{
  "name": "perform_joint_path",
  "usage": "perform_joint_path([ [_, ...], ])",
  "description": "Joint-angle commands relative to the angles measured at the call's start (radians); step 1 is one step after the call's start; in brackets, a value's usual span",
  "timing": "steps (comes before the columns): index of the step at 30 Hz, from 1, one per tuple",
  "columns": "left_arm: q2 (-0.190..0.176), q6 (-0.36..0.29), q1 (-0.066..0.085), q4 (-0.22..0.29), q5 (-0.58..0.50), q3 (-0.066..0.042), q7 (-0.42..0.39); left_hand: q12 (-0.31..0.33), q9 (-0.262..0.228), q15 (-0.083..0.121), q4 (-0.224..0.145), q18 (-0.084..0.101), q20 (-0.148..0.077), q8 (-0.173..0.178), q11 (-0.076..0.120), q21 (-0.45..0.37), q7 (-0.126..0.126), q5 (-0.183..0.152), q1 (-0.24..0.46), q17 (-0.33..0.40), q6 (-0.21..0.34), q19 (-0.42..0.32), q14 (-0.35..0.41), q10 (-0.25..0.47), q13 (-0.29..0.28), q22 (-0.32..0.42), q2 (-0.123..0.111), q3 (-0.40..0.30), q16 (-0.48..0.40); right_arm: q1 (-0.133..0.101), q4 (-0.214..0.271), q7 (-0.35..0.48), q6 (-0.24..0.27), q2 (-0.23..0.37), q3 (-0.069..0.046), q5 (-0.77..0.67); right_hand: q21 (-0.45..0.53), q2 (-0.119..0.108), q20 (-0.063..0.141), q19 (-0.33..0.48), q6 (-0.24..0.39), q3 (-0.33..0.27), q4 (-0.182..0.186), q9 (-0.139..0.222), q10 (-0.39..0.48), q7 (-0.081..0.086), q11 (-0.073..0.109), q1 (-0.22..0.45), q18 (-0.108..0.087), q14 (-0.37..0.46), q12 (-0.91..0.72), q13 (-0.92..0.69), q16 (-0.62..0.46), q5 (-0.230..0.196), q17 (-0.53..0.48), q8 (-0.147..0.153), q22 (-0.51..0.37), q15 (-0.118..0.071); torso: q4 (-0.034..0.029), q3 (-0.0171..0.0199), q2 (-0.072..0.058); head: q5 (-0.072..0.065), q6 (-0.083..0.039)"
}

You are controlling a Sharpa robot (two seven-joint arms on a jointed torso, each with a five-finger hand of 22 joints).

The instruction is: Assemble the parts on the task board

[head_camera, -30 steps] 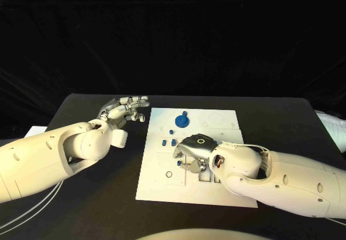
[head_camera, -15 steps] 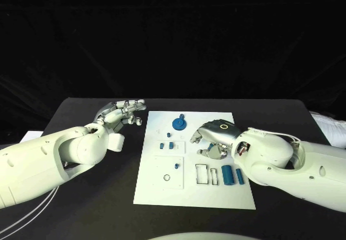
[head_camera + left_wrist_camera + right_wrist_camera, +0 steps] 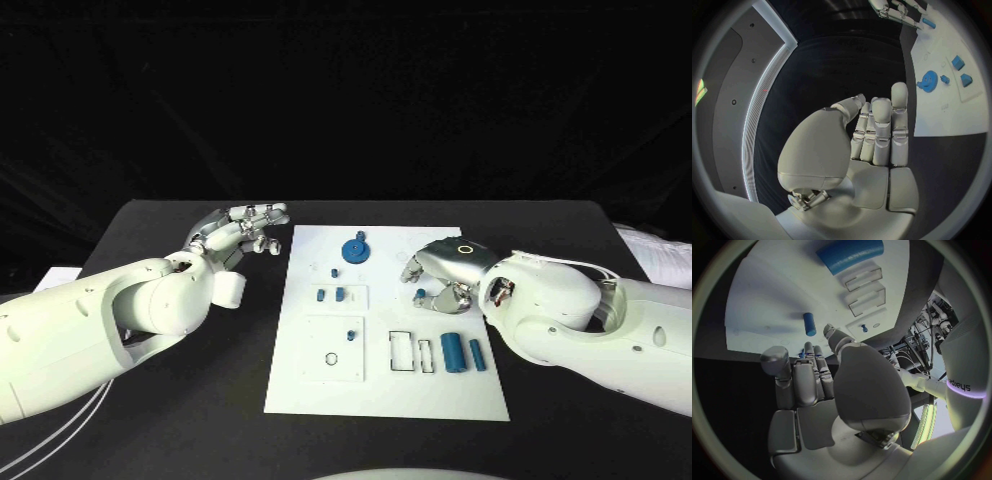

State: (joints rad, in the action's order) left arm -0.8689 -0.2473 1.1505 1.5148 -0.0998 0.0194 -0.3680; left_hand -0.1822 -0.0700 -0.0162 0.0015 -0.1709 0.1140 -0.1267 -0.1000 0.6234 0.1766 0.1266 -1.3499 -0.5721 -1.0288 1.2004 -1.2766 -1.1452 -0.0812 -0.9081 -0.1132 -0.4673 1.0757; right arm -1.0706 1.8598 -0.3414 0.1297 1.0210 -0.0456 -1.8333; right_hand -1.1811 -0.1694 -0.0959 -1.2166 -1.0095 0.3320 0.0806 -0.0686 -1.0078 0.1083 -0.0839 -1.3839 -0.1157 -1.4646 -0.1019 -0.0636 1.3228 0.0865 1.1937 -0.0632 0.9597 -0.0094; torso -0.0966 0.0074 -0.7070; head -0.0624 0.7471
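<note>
The white task board (image 3: 387, 385) lies mid-table. On it are a blue gear (image 3: 356, 244), small blue pieces (image 3: 330, 295), a short peg (image 3: 353, 332) and two blue cylinders (image 3: 462, 351) beside empty slots (image 3: 411, 350). My right hand (image 3: 440, 270) hovers over the board's far right part with its fingers curled in. A small blue peg (image 3: 421, 295) (image 3: 809, 324) sits at its fingertips; I cannot tell whether it is pinched or lying on the board. My left hand (image 3: 242, 228) (image 3: 873, 135) holds nothing, fingers partly bent, off the board's far left corner.
The black table (image 3: 173, 400) surrounds the board. A white object (image 3: 656, 250) lies at the table's right edge. My left forearm (image 3: 101, 320) stretches along the table's left side and my right forearm (image 3: 606, 325) lies over the board's right edge.
My right hand has moved from over the slots toward the board's far right, uncovering the two blue cylinders. My left hand has barely moved.
</note>
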Motion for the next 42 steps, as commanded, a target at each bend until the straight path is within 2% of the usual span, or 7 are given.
perform_joint_path([
  [1, 0.001, 0.020, 0.000, 0.003, 0.004, -0.001, -0.003, -0.007, 0.001, 0.002, -0.002, -0.011, 0.000, -0.003, -0.002, -0.006, 0.002, 0.004, -0.010, 0.001, 0.006, 0.000, 0.007, 0.005, 0.001, 0.001, 0.002, 0.003, -0.005, 0.000, -0.005, -0.014, -0.051, 0.000, 0.000, -0.016, 0.006, 0.010, 0.010, -0.003, -0.006, -0.005, 0.004, -0.001, -0.019, -0.010, 0.005, -0.019, -0.011, -0.039, -0.010, -0.001, -0.006, -0.001, 0.000, -0.003, -0.001, -0.009, -0.0013, -0.0002, 0.000, -0.002, 0.004],
  [10, 0.000, 0.021, 0.000, 0.003, 0.004, 0.000, -0.003, -0.007, 0.001, 0.002, -0.002, -0.011, 0.000, -0.003, -0.002, -0.006, 0.002, 0.004, -0.010, 0.001, 0.006, 0.000, 0.007, 0.005, 0.001, 0.001, 0.002, 0.003, -0.005, 0.001, -0.028, -0.021, -0.090, -0.003, 0.001, -0.022, 0.006, 0.025, 0.018, -0.011, -0.043, 0.008, 0.010, -0.006, -0.054, -0.003, 0.016, -0.034, -0.010, -0.042, -0.024, 0.000, -0.002, -0.001, 0.007, -0.010, 0.003, -0.021, 0.0009, -0.0004, 0.000, -0.004, 0.003],
  [22, 0.000, 0.022, 0.000, 0.002, 0.004, 0.000, -0.002, -0.007, 0.001, 0.002, -0.002, -0.011, 0.000, -0.003, -0.002, -0.006, 0.002, 0.004, -0.010, 0.001, 0.006, 0.000, 0.007, 0.005, 0.001, 0.001, 0.002, 0.003, -0.005, 0.003, -0.041, -0.013, -0.091, -0.014, 0.001, -0.022, -0.004, 0.035, 0.023, -0.025, -0.086, 0.030, 0.020, -0.011, -0.093, -0.003, 0.020, -0.038, -0.007, -0.045, -0.030, 0.001, 0.006, 0.000, 0.017, -0.017, 0.018, -0.028, -0.0001, -0.0001, 0.000, -0.006, 0.003],
  [36, 0.000, 0.024, 0.000, 0.001, 0.004, 0.000, -0.001, -0.009, 0.001, 0.001, -0.003, -0.011, 0.001, -0.004, -0.002, -0.007, 0.003, 0.004, -0.011, 0.002, 0.007, 0.001, 0.007, 0.007, 0.001, 0.001, 0.004, 0.005, -0.004, 0.005, -0.049, -0.007, -0.075, -0.026, 0.002, -0.021, -0.013, 0.036, 0.021, -0.036, -0.108, 0.040, 0.032, -0.012, -0.122, 0.000, 0.022, -0.031, -0.003, -0.047, -0.030, 0.001, 0.012, -0.010, 0.025, -0.017, 0.033, -0.022, -0.0003, -0.0004, 0.000, -0.007, 0.007],
  [38, 0.000, 0.025, 0.000, 0.001, 0.004, 0.000, 0.000, -0.009, 0.001, 0.001, -0.003, -0.011, 0.001, -0.004, -0.002, -0.007, 0.003, 0.004, -0.011, 0.002, 0.007, 0.001, 0.007, 0.007, 0.001, 0.001, 0.004, 0.005, -0.004, 0.005, -0.050, -0.007, -0.061, -0.027, 0.002, -0.017, -0.019, 0.041, 0.019, -0.041, -0.116, 0.045, 0.035, -0.014, -0.133, -0.001, 0.023, -0.033, -0.001, -0.048, -0.031, 0.000, 0.016, -0.010, 0.029, -0.019, 0.041, -0.019, -0.0001, -0.0006, -0.001, -0.007, 0.008],
  [42, 0.001, 0.026, 0.000, 0.000, 0.005, 0.000, 0.000, -0.009, 0.001, 0.001, -0.003, -0.011, 0.001, -0.004, -0.002, -0.007, 0.003, 0.004, -0.011, 0.002, 0.007, 0.001, 0.007, 0.007, 0.001, 0.001, 0.004, 0.005, -0.004, 0.005, -0.050, -0.006, -0.023, -0.029, 0.002, -0.004, -0.043, 0.066, 0.012, -0.061, -0.150, 0.073, 0.027, -0.021, -0.178, 0.000, 0.026, -0.057, 0.006, -0.050, -0.039, -0.003, 0.018, -0.021, 0.027, -0.029, 0.076, -0.012, -0.0001, -0.0008, 0.000, -0.008, 0.008],
])
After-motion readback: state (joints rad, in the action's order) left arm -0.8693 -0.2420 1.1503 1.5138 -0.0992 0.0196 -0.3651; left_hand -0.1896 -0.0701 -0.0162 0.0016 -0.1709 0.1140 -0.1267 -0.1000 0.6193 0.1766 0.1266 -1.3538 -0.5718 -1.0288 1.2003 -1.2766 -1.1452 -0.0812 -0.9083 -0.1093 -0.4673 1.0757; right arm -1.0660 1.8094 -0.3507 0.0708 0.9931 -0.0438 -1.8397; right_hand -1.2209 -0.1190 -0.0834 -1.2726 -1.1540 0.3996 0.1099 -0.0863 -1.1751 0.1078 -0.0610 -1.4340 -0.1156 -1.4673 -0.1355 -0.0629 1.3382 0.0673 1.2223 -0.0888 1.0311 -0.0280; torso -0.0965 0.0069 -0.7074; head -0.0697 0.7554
